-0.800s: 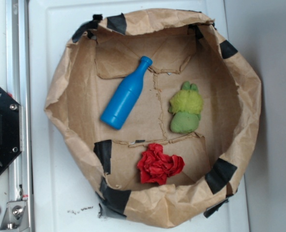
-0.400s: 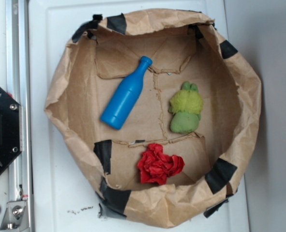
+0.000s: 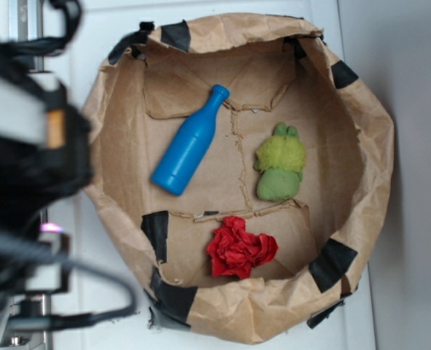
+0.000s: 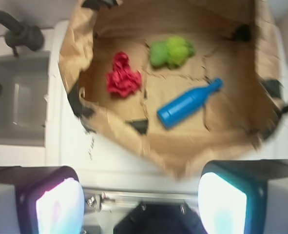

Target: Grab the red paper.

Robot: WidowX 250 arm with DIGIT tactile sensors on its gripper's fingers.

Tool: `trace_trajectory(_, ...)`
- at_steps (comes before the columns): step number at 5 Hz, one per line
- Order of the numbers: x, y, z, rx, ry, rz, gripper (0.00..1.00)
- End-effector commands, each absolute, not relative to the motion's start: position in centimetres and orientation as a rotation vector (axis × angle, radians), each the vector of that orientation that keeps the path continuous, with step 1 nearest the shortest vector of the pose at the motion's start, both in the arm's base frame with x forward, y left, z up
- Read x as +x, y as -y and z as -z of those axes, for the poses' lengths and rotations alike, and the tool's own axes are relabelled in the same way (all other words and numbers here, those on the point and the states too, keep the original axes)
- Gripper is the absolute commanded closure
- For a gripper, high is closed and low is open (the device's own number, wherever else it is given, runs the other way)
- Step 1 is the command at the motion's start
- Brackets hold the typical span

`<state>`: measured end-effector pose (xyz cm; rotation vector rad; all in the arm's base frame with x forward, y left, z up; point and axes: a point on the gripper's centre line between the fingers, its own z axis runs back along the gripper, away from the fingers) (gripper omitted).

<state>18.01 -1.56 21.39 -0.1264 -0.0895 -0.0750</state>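
Exterior view, from above: bright red wad of creased paper (image 3: 240, 249) lying on the floor of a round basin of crumpled brown paper with black tape patches (image 3: 361, 138), close to the near wall and just beside a black patch on the left. Farther in, a blue plastic bottle (image 3: 188, 143) on its side, neck pointing up and to the right, well apart from the red wad. To the right of the bottle, a green and yellow plush toy (image 3: 280, 171), separated from the red wad by a torn seam in the brown floor. Under the basin, a white surface (image 3: 84, 292). Along the left edge, the black and grey robot arm (image 3: 25, 160), large and blurred, with cables trailing below, overlapping the basin's left rim; jaws not distinguishable here. Wrist view, blurred: gripper (image 4: 141, 204) at the bottom edge, jaws spread wide apart and holding nothing, two pale glowing fingers (image 4: 61, 207) in the lower corners. Beyond them the brown basin (image 4: 80, 44), with the red wad (image 4: 123, 78) at upper left, the green toy (image 4: 169, 51) beside it toward the centre, and the blue bottle (image 4: 187, 103) lying diagonally to the right. Red wad well apart from the jaws, untouched. At far left, a grey recessed sink (image 4: 17, 102) set into the white surface (image 4: 75, 161).
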Motion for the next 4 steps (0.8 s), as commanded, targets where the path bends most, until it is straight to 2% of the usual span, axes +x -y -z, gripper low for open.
trace_trajectory(1,21.3,2.1,-20.2,-0.088,0.14,0.327,0.0)
trace_trajectory(2,22.7,2.6,-19.6,-0.068,0.161,0.55,0.0)
trace_trajectory(3,24.0,3.0,-19.5,-0.095,0.191,0.751,0.0)
trace_trajectory(4,24.0,3.0,-19.5,-0.095,0.191,0.751,0.0)
